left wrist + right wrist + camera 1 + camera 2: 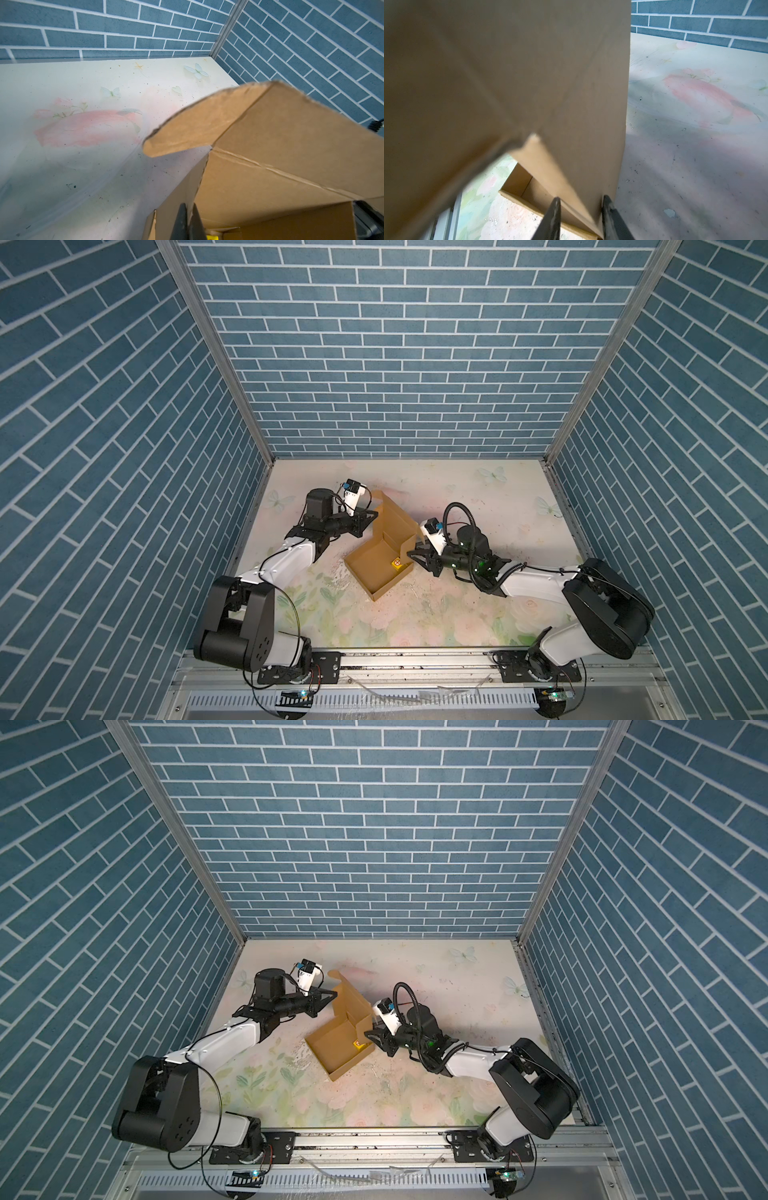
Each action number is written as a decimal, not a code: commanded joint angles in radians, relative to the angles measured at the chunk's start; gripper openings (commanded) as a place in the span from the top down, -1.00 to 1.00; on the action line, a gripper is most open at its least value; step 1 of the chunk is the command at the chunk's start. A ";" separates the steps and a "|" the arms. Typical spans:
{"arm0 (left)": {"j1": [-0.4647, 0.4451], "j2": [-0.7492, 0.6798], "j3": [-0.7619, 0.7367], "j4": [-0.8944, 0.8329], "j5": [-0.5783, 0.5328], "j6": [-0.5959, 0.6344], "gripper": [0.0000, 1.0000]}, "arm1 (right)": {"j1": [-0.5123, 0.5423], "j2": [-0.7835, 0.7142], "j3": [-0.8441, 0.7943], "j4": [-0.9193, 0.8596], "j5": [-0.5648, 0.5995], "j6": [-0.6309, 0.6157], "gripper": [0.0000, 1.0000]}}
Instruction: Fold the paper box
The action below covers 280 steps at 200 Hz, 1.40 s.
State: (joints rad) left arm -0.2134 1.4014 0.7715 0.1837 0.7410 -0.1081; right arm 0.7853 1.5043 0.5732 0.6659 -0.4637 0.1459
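The brown paper box (374, 568) (332, 1052) sits mid-table, its tray open upward and its lid raised at the back. My left gripper (374, 516) (333, 995) is shut on the lid's left edge; in the left wrist view its tips (188, 204) pinch the cardboard panel (291, 145). My right gripper (411, 556) (368, 1033) is at the box's right side. In the right wrist view its jaws (580, 198) stand apart on either side of a folded flap (529, 72), open around it. That view is blurred.
A tiny yellow cube (397, 563) (358, 1045) lies inside the tray's right corner. The floral table (457, 614) is boxed in by blue brick walls on three sides. An aluminium rail (415, 659) carrying both arm bases runs along the front edge.
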 commanded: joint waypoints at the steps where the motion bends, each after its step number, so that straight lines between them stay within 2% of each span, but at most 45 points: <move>1: 0.002 -0.003 -0.051 -0.117 0.009 0.025 0.91 | 0.015 0.000 0.010 -0.006 0.044 -0.065 0.35; 62: 0.006 -0.036 -0.141 -0.100 -0.009 0.030 0.87 | 0.045 -0.019 0.000 -0.023 0.096 -0.110 0.38; 125: 0.027 -0.072 -0.170 -0.128 -0.037 0.032 0.85 | 0.102 -0.041 0.009 -0.098 0.165 -0.182 0.40; 155: 0.036 -0.106 -0.179 -0.156 -0.038 0.030 0.68 | 0.131 -0.028 0.021 -0.145 0.180 -0.209 0.41; 181: 0.047 -0.138 -0.181 -0.211 -0.041 0.033 0.41 | 0.148 -0.004 0.022 -0.141 0.195 -0.211 0.41; 213: 0.098 -0.192 -0.207 -0.249 -0.057 -0.011 0.26 | 0.158 0.032 0.020 -0.122 0.205 -0.215 0.42; 233: 0.132 -0.223 -0.231 -0.240 -0.072 -0.038 -0.01 | 0.161 0.052 0.020 -0.109 0.210 -0.215 0.43; 258: 0.171 -0.251 -0.254 -0.225 -0.069 -0.058 -0.24 | 0.161 0.062 0.017 -0.098 0.215 -0.216 0.44; 280: 0.194 -0.273 -0.252 -0.236 -0.034 -0.046 -0.36 | 0.161 0.065 0.016 -0.098 0.222 -0.216 0.45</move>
State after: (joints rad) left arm -0.0418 1.1572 0.5228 -0.0429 0.6743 -0.1574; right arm 0.9405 1.5543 0.5777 0.5606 -0.2615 -0.0315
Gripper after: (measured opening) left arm 0.661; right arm 0.278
